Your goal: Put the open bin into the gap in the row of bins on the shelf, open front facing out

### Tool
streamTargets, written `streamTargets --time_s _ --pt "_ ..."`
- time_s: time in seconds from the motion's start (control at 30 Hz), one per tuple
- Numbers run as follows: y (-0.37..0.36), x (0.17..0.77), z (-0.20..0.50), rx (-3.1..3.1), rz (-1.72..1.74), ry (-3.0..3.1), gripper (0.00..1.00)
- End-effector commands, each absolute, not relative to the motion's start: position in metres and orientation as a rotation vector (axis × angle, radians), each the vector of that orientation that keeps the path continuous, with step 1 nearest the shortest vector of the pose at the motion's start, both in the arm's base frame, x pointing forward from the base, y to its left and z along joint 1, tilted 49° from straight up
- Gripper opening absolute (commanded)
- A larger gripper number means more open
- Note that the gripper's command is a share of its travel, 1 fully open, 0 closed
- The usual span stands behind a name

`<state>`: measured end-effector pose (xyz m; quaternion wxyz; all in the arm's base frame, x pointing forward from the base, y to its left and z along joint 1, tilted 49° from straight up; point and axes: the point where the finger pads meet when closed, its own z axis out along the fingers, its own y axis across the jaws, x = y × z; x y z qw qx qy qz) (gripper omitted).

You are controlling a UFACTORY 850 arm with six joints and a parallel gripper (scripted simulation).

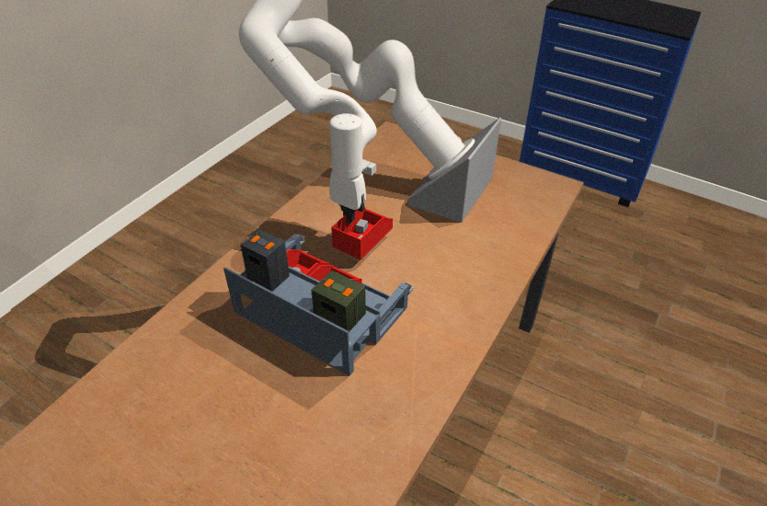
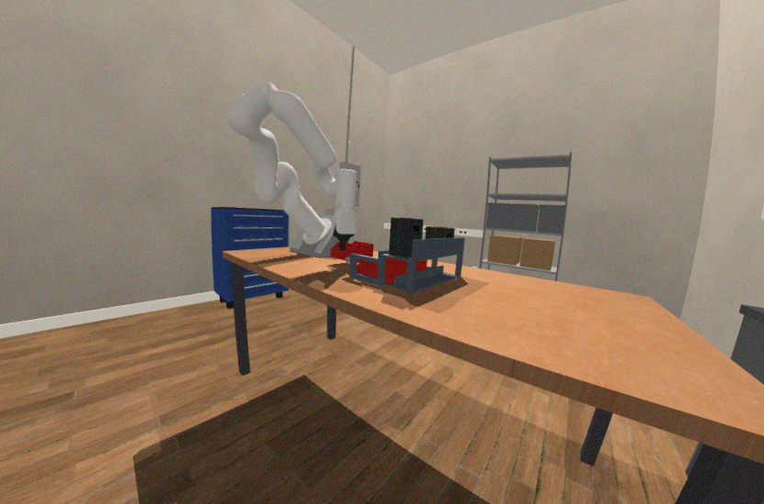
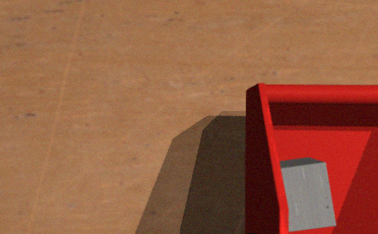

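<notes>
The open red bin (image 1: 346,242) (image 2: 361,250) (image 3: 328,93) holds a grey block (image 1: 360,225) (image 3: 309,197). My gripper (image 1: 348,224) (image 2: 343,245) points down at the bin's edge, shut on its wall; the fingers are outside the wrist view. The bin looks roughly level and slightly above the table, with its shadow beside it. The slate-blue shelf (image 1: 289,325) (image 2: 439,245) stands close by. Red bins (image 1: 303,260) (image 2: 368,268) sit in it, partly hidden under the upper board. The gap and the front lip are not clearly visible.
A dark grey case (image 1: 265,259) (image 2: 405,237) and a green case (image 1: 338,301) (image 2: 440,232) stand on top of the shelf. Shelf side arms (image 1: 392,314) stick out toward the robot side. The grey wedge base (image 1: 476,173) of the arm is behind the bin.
</notes>
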<state>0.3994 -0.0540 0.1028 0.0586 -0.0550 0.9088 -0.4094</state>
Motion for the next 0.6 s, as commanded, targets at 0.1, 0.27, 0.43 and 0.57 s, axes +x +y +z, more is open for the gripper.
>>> streamTargets --time_s 0.1,0.27,0.43,0.57 --pt "-0.053 0.4 0.103 -0.166 -1.239 2.752 0.0" --pt "-0.044 0.399 0.091 -0.166 -1.239 2.752 0.0" --pt "-0.044 0.399 0.091 -0.166 -1.239 2.752 0.0" --pt "-0.044 0.399 0.091 -0.166 -1.239 2.752 0.0"
